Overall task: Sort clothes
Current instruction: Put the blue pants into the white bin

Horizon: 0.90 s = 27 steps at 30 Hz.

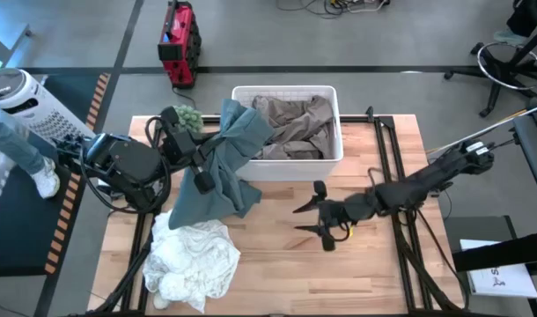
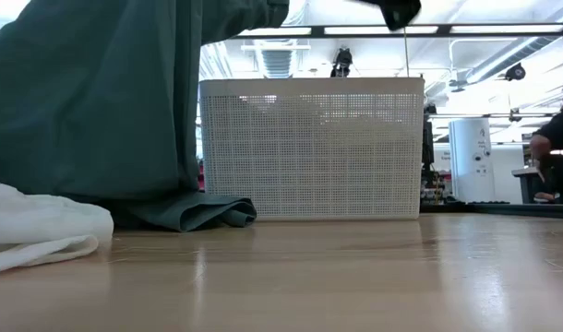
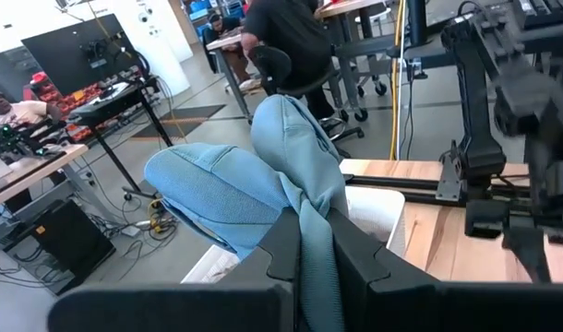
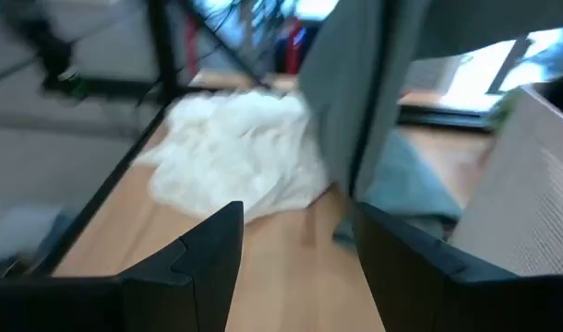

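Observation:
My left gripper (image 3: 309, 231) is shut on the grey-green garment (image 1: 224, 167) above the table's left half, beside the white bin (image 1: 332, 132). The cloth covers a small part of the gripper in the high view. The tan and dark grey piece (image 1: 295, 123) lies inside the bin. The white lacy piece (image 1: 194, 255) lies heaped on the table near the front left. My right gripper (image 1: 304, 218) is open and empty, well above the table's middle, pointing toward the left. The plaid shirt is out of view. My left gripper pinches a thin fold of the grey-green garment (image 3: 314, 254) between its two fingers. A puff of cloth (image 3: 235, 189) stands out beyond the fingertips. The garment hangs below the fingers, its lower end (image 2: 194, 214) on the table and its upper part (image 1: 246, 119) over the bin's left rim.
A small green plant (image 1: 186, 114) stands at the back left. A red device (image 1: 178, 40) sits on the floor behind the table. A person's leg (image 1: 22, 150) shows at the far left. Bare wood (image 1: 277, 273) lies in front of the bin.

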Tool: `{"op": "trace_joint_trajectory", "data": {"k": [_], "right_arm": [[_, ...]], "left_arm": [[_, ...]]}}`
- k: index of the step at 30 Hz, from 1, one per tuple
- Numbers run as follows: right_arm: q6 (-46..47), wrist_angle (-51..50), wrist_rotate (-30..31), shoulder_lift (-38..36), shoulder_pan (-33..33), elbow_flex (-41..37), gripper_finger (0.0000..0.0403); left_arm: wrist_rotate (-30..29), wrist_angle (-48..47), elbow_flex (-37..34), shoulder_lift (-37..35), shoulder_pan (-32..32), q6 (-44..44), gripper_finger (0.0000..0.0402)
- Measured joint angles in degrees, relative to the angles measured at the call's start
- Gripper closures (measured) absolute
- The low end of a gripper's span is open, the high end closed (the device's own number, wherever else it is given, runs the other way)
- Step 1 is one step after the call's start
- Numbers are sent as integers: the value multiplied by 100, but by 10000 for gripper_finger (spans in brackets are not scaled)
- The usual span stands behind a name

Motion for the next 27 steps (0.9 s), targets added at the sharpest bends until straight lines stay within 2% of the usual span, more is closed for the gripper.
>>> {"op": "trace_joint_trajectory", "data": {"k": [3,6,11,14,18,27], "right_arm": [[2,1615,620,442,227,-706,211],[246,2908,773,1056,261,-1007,211],[640,3859,812,2232,147,-774,216],[749,3959,794,2825,18,-309,214],[697,3842,583,3414,-216,281,191],[686,2957,222,3904,-959,1458,116]], "left_arm": [[4,-14,0,9,0,0,390],[4,-14,0,18,0,0,390],[12,-7,0,90,0,2,390],[15,26,0,128,0,2,390],[16,65,-2,151,-28,2,390],[122,266,-2,146,-55,173,390]]}}
